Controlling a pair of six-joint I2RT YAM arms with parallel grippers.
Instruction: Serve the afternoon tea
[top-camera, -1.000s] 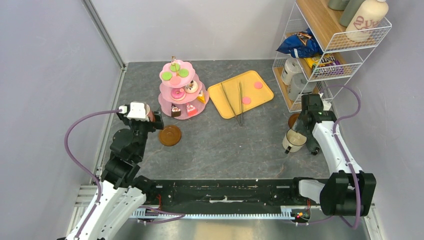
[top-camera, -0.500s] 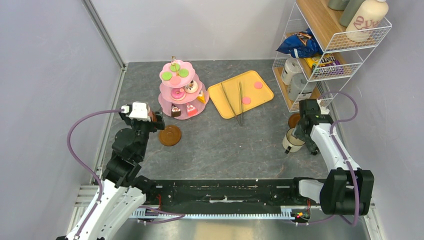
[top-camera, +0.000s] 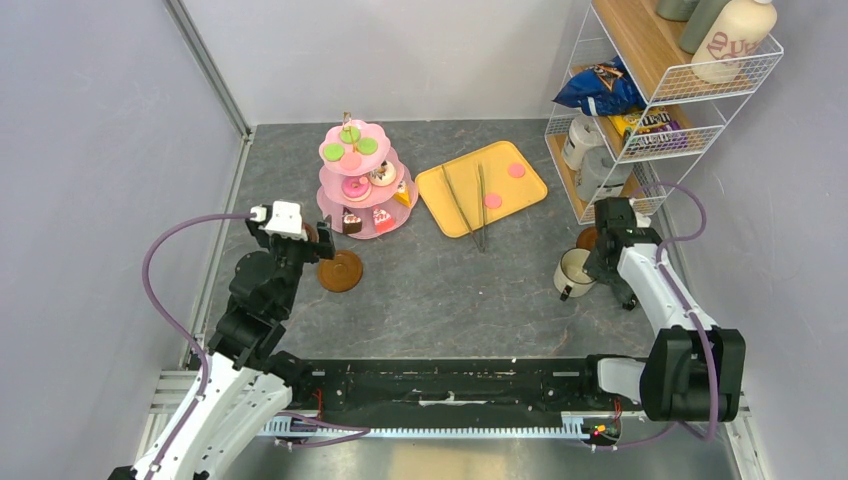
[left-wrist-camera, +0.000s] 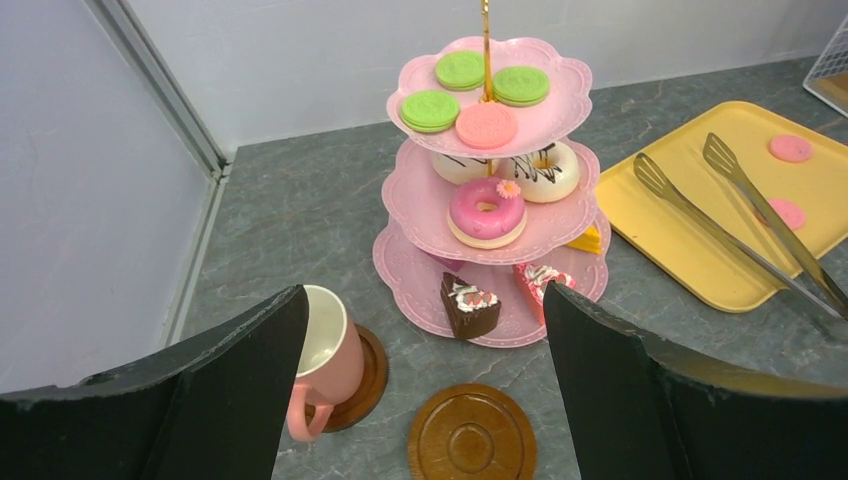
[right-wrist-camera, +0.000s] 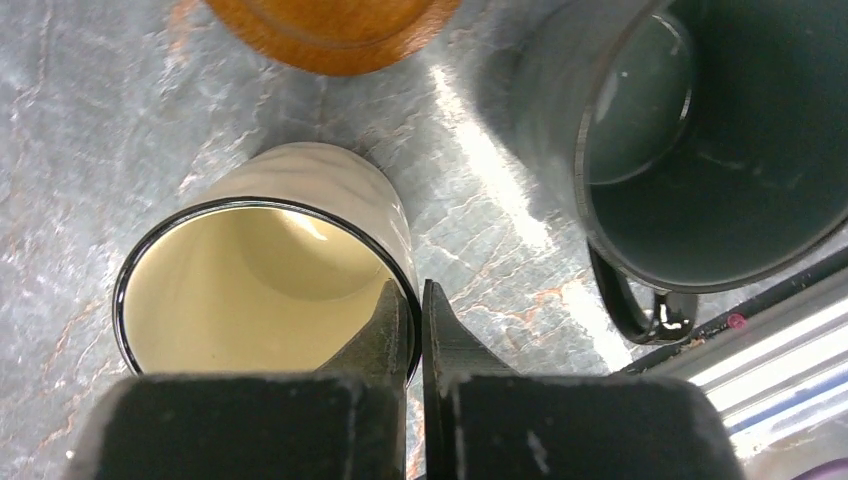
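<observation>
The pink three-tier stand (top-camera: 360, 186) (left-wrist-camera: 487, 200) carries macarons on top, donuts in the middle and cake wedges at the bottom. A pink mug (left-wrist-camera: 325, 352) sits on a brown saucer beside my open left gripper (left-wrist-camera: 422, 296) (top-camera: 305, 236); an empty saucer (left-wrist-camera: 470, 436) (top-camera: 340, 271) lies just in front. My right gripper (right-wrist-camera: 413, 300) (top-camera: 590, 262) is shut on the rim of a cream mug (right-wrist-camera: 265, 285) (top-camera: 574, 272), one finger inside and one outside. A grey mug (right-wrist-camera: 700, 150) stands to its right and another saucer (right-wrist-camera: 330, 25) (top-camera: 587, 238) lies beyond.
A yellow tray (top-camera: 450, 215) right of the stand holds metal tongs (top-camera: 470, 205) and two pink macarons (top-camera: 516, 170). A white wire shelf (top-camera: 640, 110) at the back right holds a blue crisp bag (top-camera: 598, 92), a yellow packet and a cream bottle (top-camera: 735, 40). Walls close in both sides.
My right gripper closed on the cream mug's rim, and the mug shifted left and slightly back. My left gripper edged right, staying open.
</observation>
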